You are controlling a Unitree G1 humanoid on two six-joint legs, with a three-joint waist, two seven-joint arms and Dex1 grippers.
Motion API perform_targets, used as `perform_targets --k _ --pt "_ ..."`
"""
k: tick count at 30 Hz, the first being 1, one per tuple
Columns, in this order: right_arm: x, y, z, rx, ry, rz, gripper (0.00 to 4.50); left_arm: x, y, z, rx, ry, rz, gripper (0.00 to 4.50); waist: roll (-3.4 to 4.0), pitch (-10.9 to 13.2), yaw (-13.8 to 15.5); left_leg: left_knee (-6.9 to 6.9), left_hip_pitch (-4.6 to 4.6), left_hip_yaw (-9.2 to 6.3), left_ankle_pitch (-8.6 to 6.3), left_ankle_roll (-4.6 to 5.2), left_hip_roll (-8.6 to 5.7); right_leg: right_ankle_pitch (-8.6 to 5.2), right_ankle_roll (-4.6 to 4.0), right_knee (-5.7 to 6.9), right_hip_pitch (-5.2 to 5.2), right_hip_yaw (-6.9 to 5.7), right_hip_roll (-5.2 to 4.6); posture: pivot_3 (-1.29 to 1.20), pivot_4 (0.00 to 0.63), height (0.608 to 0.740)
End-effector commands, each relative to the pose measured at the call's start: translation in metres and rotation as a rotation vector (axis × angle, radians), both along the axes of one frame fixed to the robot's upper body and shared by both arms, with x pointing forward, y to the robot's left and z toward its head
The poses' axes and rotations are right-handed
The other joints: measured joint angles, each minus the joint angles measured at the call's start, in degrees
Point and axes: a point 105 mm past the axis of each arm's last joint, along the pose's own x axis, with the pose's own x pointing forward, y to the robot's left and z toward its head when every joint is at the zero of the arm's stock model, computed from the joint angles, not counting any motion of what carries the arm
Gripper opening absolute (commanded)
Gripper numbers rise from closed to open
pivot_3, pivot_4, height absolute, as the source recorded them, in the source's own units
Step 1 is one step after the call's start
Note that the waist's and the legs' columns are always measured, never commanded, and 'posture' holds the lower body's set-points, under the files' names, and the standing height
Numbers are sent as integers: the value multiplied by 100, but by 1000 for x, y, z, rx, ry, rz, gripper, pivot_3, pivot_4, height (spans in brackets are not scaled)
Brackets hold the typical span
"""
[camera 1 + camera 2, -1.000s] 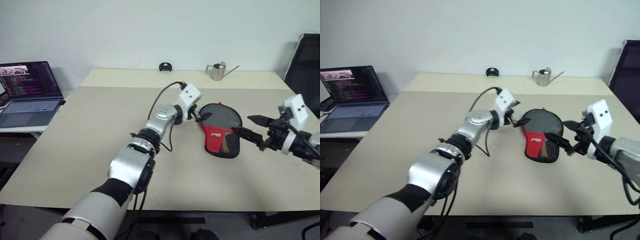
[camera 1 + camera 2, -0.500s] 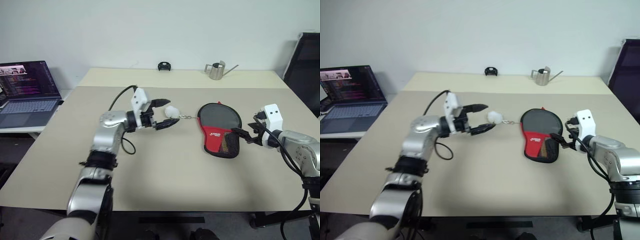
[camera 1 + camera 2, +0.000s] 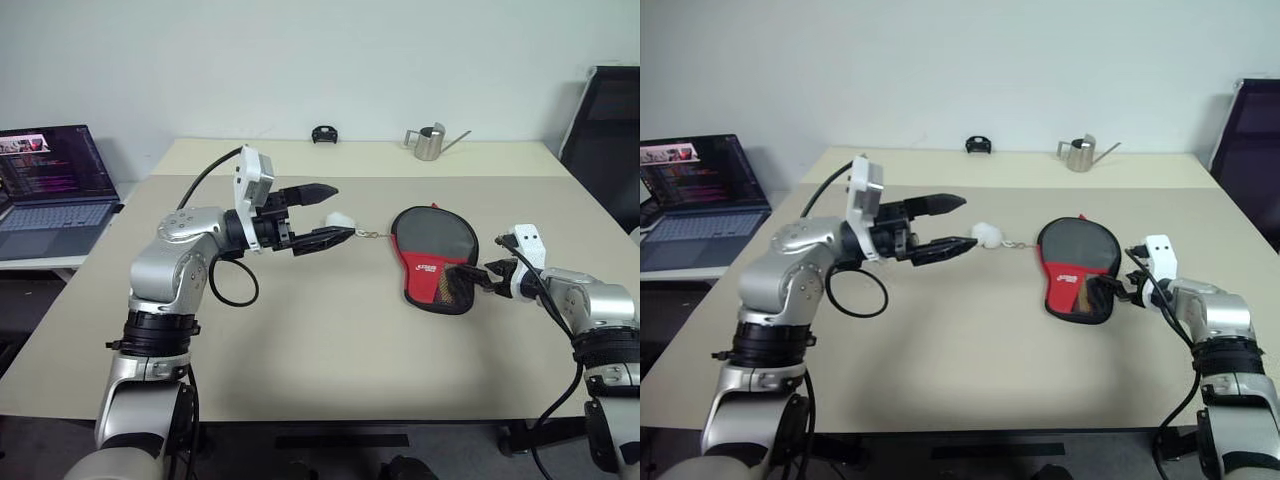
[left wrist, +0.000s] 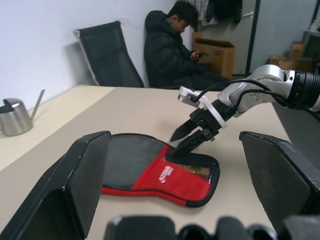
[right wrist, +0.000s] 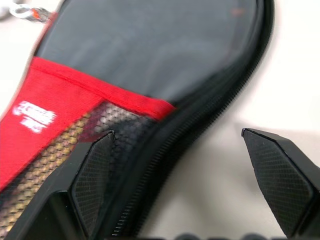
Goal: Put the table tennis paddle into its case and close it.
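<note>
Black-and-red case (image 3: 433,258) lies flat on the table (image 3: 330,340), its white ball (image 3: 339,222) at nine o'clock. Right gripper (image 3: 478,277), spread wide, straddles its three o'clock rim; left gripper (image 3: 327,212) gapes empty. Closing crookedly could drag the case sideways.

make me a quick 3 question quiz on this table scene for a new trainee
1. True or false: the left gripper is closed on the white ball.
2. Which end of the case is the right gripper at? A) round black end B) red and mesh end C) lifted clear above it
3. Fill in: the steel watering can stands at the table's ___ edge.

Key
1. False: its fingers stand apart, and the ball lies on the table.
2. B
3. far
</note>
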Motion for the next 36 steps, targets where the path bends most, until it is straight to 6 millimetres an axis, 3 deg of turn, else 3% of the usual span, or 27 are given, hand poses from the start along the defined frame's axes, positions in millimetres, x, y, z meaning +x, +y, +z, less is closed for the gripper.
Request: perform_targets --k 1,18,21,27,32,34,36 --pt "6 5 8 42 -22 12 4471 -6 -2 14 5 -65 -15 4500 0 0 -10 0 0 1 0 0 0 0 0 0 0 1 0 0 150 740" --pt "8 53 -20 117 81 133 4471 -2 -2 9 32 -68 -7 4500 -12 -8 -176 0 18 7 0 0 12 2 -4 25 1 9 9 0 150 740" --pt "9 58 -27 104 100 130 3897 -1 -2 8 38 -68 -2 4500 -13 -9 -179 0 22 8 -2 3 17 3 -5 29 1 10 12 0 150 740" --pt "9 61 -38 75 128 103 1888 -1 3 1 58 -53 18 4500 -16 -12 -198 -1 37 8 -1 1 19 4 -8 48 2 14 16 0 150 740" --pt "7 67 -42 86 137 97 323 -5 18 -21 125 5 46 4500 -14 -28 -218 -5 61 9 1 -2 20 6 -14 61 13 20 19 0 150 740" --pt "5 70 -41 94 137 104 36 -9 25 -30 152 34 50 4500 -14 -28 -220 -7 68 9 1 -2 21 8 -17 62 17 20 20 0 150 740" --pt "3 75 -36 111 134 123 36 -14 29 -35 169 53 44 4500 -15 -28 -209 -8 73 6 1 -2 23 7 -18 60 24 15 20 0 150 740"
